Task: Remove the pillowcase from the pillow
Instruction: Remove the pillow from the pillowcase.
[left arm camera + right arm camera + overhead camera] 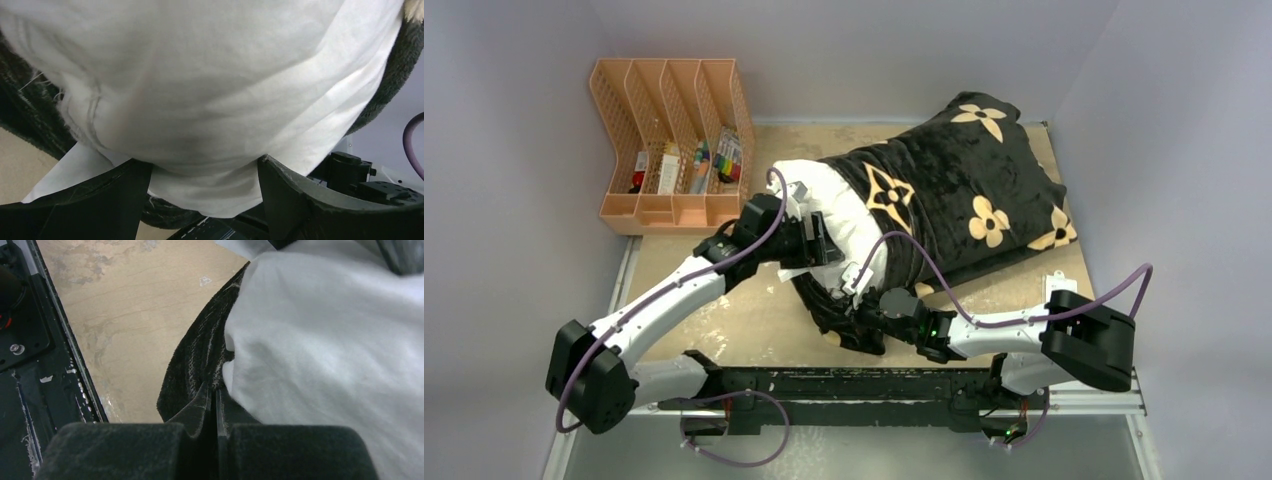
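The black pillowcase (964,180) with tan flower motifs lies across the back right of the table, still covering most of the white pillow (834,205), whose bare end sticks out to the left. My left gripper (822,240) is at that bare end, open. Its jaws stand wide apart with a bulge of pillow (200,90) between them, and the left gripper (200,167) squeezes nothing. My right gripper (864,305) is at the near rim of the cover. In the right wrist view, the right gripper (215,392) is shut on the pillowcase (200,355) edge, beside the pillow (325,350).
An orange file organizer (674,140) with pens and small items stands at the back left. The tan tabletop (744,320) shows in front of the pillow. A black rail (854,385) runs along the near edge between the arm bases. Grey walls close in the sides.
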### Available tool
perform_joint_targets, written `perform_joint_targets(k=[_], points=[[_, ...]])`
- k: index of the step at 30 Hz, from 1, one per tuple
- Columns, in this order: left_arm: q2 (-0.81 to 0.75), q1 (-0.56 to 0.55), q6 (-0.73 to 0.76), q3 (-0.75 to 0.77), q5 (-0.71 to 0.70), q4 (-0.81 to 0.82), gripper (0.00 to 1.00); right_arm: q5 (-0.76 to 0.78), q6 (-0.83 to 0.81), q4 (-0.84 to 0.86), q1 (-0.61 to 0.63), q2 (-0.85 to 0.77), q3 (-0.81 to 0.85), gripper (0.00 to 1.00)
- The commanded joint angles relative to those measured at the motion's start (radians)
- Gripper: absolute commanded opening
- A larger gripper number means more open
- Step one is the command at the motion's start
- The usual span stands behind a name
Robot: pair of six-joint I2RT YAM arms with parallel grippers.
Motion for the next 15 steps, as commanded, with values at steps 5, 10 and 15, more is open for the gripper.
perform_joint_targets(k=[5, 10, 15], points=[[0.067, -0.056, -0.021, -0.029, -0.005, 0.15, 0.64, -0.075, 0.009, 0.099, 0.02, -0.018, 0.042, 0.0], [0.111, -0.056, -0.021, 0.079, -0.043, 0.143, 0.0, -0.144, -0.075, 0.094, 0.02, -0.011, 0.053, 0.0], [0.194, -0.041, 0.037, 0.305, -0.227, 0.047, 0.0, -0.296, -0.281, -0.166, 0.024, -0.011, 0.105, 0.0]])
